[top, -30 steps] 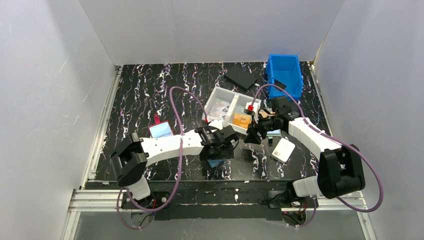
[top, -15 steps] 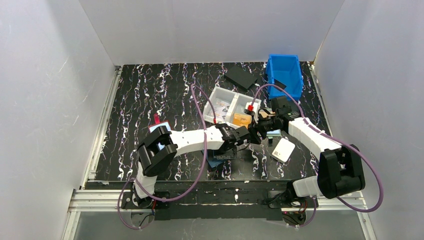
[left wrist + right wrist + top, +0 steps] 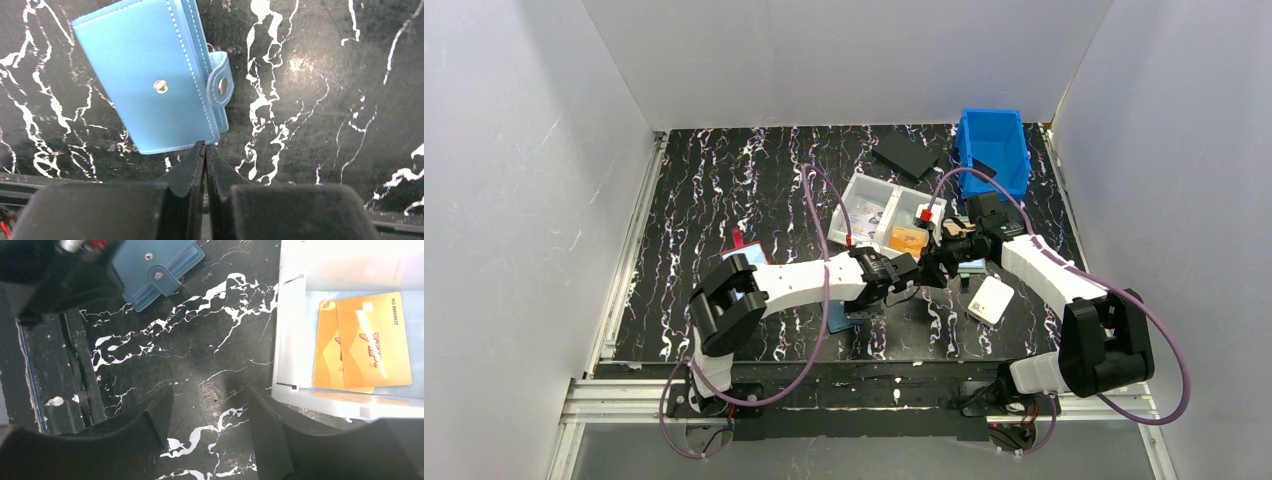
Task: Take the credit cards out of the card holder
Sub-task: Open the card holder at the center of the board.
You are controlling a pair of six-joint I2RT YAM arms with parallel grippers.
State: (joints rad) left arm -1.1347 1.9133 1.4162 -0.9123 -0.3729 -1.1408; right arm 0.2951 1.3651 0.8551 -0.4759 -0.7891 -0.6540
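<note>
Just beyond the left gripper (image 3: 204,150), touching its tips, lies the card holder (image 3: 145,85), tab (image 3: 220,87) unsnapped; jaws pressed together, empty, probably to pin that near edge.

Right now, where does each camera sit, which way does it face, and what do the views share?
Top external: above and behind the bases, looking down on the table; left arm, right arm show.
Left wrist: on that wrist, looking down past shut jaws at the closed card holder.
Right wrist: on that wrist, looking down past open jaws; orange cards right.
Shared: the card holder, in both wrist views.
</note>
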